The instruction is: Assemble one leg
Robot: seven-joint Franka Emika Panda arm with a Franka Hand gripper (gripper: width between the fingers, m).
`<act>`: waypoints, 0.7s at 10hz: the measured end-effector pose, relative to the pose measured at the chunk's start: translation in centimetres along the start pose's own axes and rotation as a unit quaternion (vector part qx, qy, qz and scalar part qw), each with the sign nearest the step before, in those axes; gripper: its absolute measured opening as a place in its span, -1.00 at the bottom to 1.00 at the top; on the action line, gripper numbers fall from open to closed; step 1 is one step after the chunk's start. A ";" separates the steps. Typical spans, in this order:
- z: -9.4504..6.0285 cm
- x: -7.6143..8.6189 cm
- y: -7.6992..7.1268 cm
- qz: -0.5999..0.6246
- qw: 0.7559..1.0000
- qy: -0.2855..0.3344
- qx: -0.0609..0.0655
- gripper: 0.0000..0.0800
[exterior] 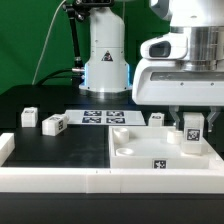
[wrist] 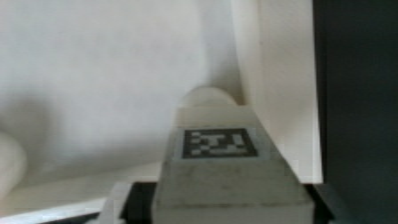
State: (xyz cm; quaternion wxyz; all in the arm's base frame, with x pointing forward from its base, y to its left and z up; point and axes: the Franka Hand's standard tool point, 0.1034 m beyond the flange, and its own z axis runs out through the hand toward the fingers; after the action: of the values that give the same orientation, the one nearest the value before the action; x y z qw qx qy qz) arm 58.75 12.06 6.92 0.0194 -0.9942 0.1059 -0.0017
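My gripper [exterior: 191,121] is shut on a leg [exterior: 191,134], a small white block with a black-and-white tag, and holds it upright at the near right corner of the large white panel [exterior: 150,157]. In the wrist view the leg [wrist: 221,150] fills the space between the dark fingers [wrist: 141,203], its tip near the panel's [wrist: 107,80] edge, with black table beyond. Three more legs lie on the table: two at the exterior view's left [exterior: 28,117] [exterior: 53,124] and one behind the panel [exterior: 157,119].
The marker board [exterior: 105,117] lies flat behind the panel. The robot base [exterior: 105,60] stands at the back. A white raised border [exterior: 60,181] runs along the front and the left side. A round socket [exterior: 125,138] shows in the panel's far left corner.
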 end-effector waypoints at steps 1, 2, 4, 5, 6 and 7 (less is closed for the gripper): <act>0.0 0.0 0.0 0.051 0.999 -0.001 0.002 -0.28; 0.0 0.0 0.1 0.127 0.992 -0.002 0.004 -0.28; 0.1 0.0 0.2 0.233 0.973 -0.005 0.009 -0.27; 0.1 0.0 0.2 0.299 0.954 -0.006 0.009 -0.27; 0.1 0.0 0.2 0.354 0.935 -0.007 0.010 -0.27; 0.1 0.0 0.2 0.389 0.921 -0.008 0.010 -0.27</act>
State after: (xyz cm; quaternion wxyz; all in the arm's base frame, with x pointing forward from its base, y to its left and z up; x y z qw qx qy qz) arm 58.72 11.86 6.79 0.0297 -0.8745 0.4839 0.0128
